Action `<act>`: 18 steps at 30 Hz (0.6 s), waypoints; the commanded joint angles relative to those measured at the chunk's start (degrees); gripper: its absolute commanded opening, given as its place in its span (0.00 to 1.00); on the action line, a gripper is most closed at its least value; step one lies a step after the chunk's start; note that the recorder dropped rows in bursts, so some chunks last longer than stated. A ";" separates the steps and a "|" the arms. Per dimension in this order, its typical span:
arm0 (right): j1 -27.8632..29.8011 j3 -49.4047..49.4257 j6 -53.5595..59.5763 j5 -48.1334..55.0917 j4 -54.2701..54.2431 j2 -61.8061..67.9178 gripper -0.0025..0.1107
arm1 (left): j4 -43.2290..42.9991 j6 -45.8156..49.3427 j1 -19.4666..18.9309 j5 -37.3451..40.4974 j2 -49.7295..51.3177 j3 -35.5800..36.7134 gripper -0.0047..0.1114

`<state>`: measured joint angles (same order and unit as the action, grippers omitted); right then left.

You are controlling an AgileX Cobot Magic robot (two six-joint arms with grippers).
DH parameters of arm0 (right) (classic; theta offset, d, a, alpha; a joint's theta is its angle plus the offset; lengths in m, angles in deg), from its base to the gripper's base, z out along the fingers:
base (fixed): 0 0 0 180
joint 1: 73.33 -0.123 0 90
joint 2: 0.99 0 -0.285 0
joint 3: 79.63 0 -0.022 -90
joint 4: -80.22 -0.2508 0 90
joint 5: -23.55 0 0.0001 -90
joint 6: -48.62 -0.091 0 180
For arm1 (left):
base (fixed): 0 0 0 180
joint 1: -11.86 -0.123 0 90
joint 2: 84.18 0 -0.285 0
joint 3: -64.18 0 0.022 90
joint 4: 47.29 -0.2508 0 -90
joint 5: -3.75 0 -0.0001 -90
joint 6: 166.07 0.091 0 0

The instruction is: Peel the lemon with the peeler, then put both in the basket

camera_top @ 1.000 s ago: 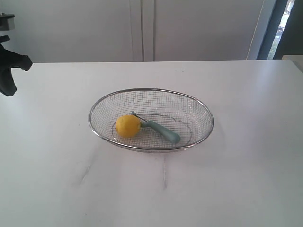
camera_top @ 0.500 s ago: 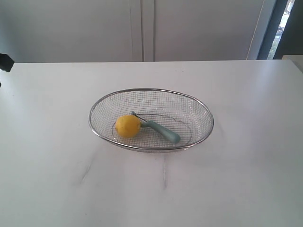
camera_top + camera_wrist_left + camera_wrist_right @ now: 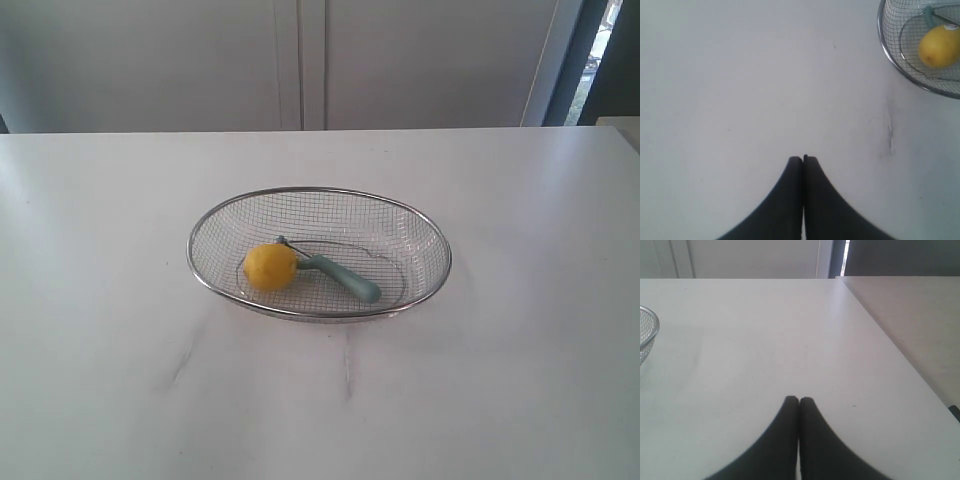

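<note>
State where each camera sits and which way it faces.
Exterior: off the arms, looking down across the table at the basket holding the lemon and peeler; no arm shows.
Left wrist: above the table, looking down past the shut left gripper; basket and lemon at edge.
Right wrist: low, looking across the table past the shut right gripper; basket rim only.
Shared: the basket.

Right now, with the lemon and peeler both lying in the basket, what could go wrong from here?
1. The lemon looks evenly yellow, so its peel may be intact; these views can't confirm any peeling.
2. The peeler lies with its head tucked against the lemon inside the basket, so any regrasp would likely nudge both.
</note>
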<state>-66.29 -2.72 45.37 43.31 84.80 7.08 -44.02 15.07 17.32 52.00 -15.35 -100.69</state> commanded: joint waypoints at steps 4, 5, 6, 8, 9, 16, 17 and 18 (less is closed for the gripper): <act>0.48 0.30 0.38 -0.13 0.11 -0.28 0.02 | -0.12 0.38 -0.17 -1.20 -11.77 5.61 0.04; 0.48 0.30 0.38 -0.13 0.11 -0.28 0.02 | -0.12 0.38 -0.17 -1.20 -13.50 6.44 0.04; 0.48 0.30 0.38 -0.13 0.11 -0.28 0.02 | -0.12 0.38 -0.17 -1.20 -14.87 7.07 0.04; 0.48 0.30 0.38 -0.13 0.11 -0.28 0.02 | -0.12 1.06 -0.17 -1.08 -18.31 8.51 0.04; 0.48 0.30 0.38 -0.13 0.11 -0.28 0.02 | -0.12 1.37 -0.17 -0.95 -19.66 9.21 0.04; 0.48 0.30 0.38 -0.13 0.11 -0.28 0.02 | -0.12 1.80 -0.17 -0.03 -29.86 12.28 0.04; 0.48 0.30 0.38 -0.13 0.11 -0.28 0.02 | -0.12 1.80 -0.17 0.33 -30.57 12.28 0.04; 0.48 0.30 0.38 -0.13 0.11 -0.28 0.02 | -0.12 1.83 -0.17 1.00 -31.18 12.28 0.04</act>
<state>-66.29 -2.72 45.37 43.31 84.80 7.08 -44.02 16.54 17.32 51.51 -44.35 -88.91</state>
